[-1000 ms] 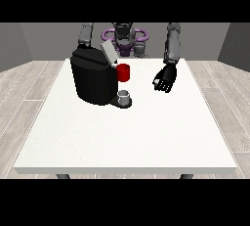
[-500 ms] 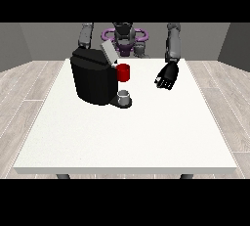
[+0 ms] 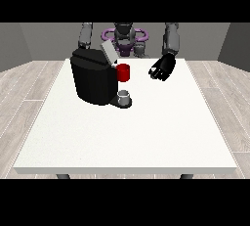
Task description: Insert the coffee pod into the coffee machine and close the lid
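Front view, your stock at this moment. Item: coffee machine point(image 3: 93, 80), black, on the white table point(image 3: 122, 142), lid point(image 3: 108, 53) raised and tilted. Item: a red thing at the machine point(image 3: 123, 72), beside the open top. Item: a grey thing point(image 3: 124, 95) on the machine's base; you cannot tell it for the pod. Item: the hand at the view's right point(image 3: 162, 67), above the table and apart from the machine, fingers curled, with nothing visibly in them. The other hand is hidden behind the machine. Risk, by judgement: if you swing that hand in fast, you may knock the raised lid or nudge the machine off position.
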Motion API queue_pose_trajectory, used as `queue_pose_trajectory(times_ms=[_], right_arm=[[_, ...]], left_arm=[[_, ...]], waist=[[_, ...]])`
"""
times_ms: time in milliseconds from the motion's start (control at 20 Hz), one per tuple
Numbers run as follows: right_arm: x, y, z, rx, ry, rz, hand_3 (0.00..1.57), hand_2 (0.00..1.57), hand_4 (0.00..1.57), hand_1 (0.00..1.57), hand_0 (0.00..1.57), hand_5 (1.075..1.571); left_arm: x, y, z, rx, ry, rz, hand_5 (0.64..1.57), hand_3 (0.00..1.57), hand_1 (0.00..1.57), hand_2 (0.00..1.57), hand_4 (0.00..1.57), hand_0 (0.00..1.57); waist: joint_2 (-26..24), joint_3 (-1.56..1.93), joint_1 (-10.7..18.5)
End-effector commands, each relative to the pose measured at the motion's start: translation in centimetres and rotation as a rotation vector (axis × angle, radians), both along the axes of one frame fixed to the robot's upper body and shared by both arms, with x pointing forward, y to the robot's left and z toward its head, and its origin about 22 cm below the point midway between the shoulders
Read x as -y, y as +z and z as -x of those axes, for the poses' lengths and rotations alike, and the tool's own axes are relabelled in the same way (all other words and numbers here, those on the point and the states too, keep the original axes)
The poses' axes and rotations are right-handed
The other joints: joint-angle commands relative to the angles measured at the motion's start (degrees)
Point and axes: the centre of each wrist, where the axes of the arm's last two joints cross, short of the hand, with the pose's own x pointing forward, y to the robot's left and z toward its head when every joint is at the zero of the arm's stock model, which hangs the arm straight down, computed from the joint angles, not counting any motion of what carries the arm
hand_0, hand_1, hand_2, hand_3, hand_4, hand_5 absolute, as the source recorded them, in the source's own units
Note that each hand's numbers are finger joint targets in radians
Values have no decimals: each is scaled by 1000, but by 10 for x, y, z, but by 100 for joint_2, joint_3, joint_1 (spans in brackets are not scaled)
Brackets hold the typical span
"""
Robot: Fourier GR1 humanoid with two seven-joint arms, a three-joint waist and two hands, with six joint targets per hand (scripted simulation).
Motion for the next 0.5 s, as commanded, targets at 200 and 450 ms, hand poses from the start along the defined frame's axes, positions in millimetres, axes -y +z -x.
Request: queue_pose_trajectory(times_ms=[200, 450], right_arm=[[2, -19, 4, -106, -12, 34, 0, 0, 0, 0, 0, 1571], [1, -7, -3, -36, -11, -24, 0, 0, 0, 0, 0, 1571]], left_arm=[[38, 43, -19, -81, -94, 15, 1571, 1341, 1424, 1404, 557, 1424], [34, 34, -14, -43, -108, 18, 1571, 1341, 1424, 1404, 557, 1424]], waist=[[-677, 1, 46], [-538, 0, 74]])
